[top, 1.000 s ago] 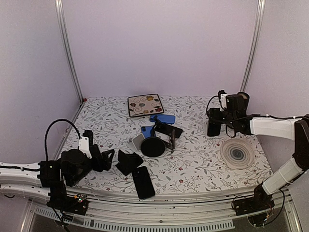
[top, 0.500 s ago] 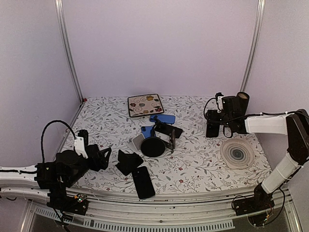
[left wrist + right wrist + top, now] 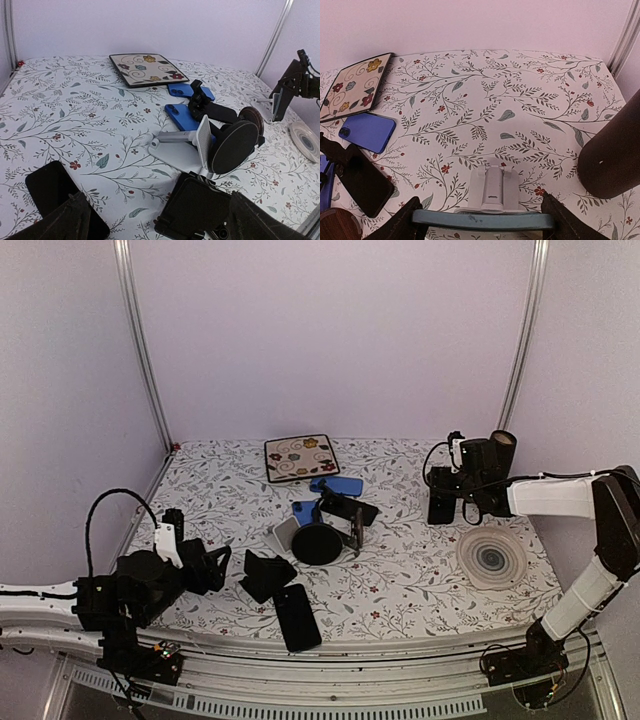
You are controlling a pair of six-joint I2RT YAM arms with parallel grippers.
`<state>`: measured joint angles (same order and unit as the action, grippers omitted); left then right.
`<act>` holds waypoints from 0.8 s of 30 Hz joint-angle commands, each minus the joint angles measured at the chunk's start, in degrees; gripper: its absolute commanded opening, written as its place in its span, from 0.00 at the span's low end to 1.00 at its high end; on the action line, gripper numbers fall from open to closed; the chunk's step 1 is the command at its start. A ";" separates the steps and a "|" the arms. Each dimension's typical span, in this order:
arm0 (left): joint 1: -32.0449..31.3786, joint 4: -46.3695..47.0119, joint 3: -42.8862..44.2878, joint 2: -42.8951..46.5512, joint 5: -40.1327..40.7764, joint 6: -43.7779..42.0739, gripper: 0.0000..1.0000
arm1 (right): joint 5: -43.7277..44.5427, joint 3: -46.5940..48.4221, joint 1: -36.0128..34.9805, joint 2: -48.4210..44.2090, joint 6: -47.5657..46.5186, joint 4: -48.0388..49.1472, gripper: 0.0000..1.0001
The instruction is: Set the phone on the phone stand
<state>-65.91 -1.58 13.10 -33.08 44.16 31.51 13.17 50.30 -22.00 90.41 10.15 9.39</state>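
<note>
At the near left, the left pincer [image 3: 218, 565] is spread wide with nothing in it. It hovers low over the tabletop [image 3: 400, 580], with a folded black stand [image 3: 265, 575] just ahead of it and a black phone [image 3: 297, 617] lying flat beside that. Further back sits a square flowered plate [image 3: 301, 457] with nothing on it. In the middle lies a cluster: two blue phones [image 3: 337, 485] [image 3: 304, 511], a dark phone propped across them, a white stand [image 3: 192, 145] and a round black disc [image 3: 318, 543] leaning against it. Toward the far right, the right pincer [image 3: 441, 498] is clamped across a teal-edged phone [image 3: 485, 220]. It holds the phone by its long edges directly above a small white phone stand [image 3: 492, 190]. Whether the phone already touches the stand cannot be told. This looks like the task's phone. It is probably a stiff, flat slab of modest weight, smooth enough to slide between the pads, with glass that would not forgive a drop. The present hold across the narrow width seems the right one, because it leaves the lower edge free to seat on the stand's lip. At the near right, a round ringed dish [image 3: 491, 558] holds nothing.
</note>
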 commanded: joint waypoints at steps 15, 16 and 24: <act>0.57 0.77 -0.20 -0.32 0.16 -0.82 0.97 | 0.83 0.42 0.40 0.82 1.45 2.13 0.37; 0.53 0.78 -0.13 -0.32 0.14 -0.79 0.97 | 0.81 0.34 0.37 0.75 1.45 2.13 0.38; 0.69 0.79 -0.11 -0.58 -0.01 -0.86 0.97 | 0.83 0.41 0.46 0.81 1.34 1.87 0.46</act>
<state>-65.87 -1.54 13.10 -33.41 44.16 31.46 13.23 50.30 -21.78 90.83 11.14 9.54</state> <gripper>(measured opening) 0.966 0.761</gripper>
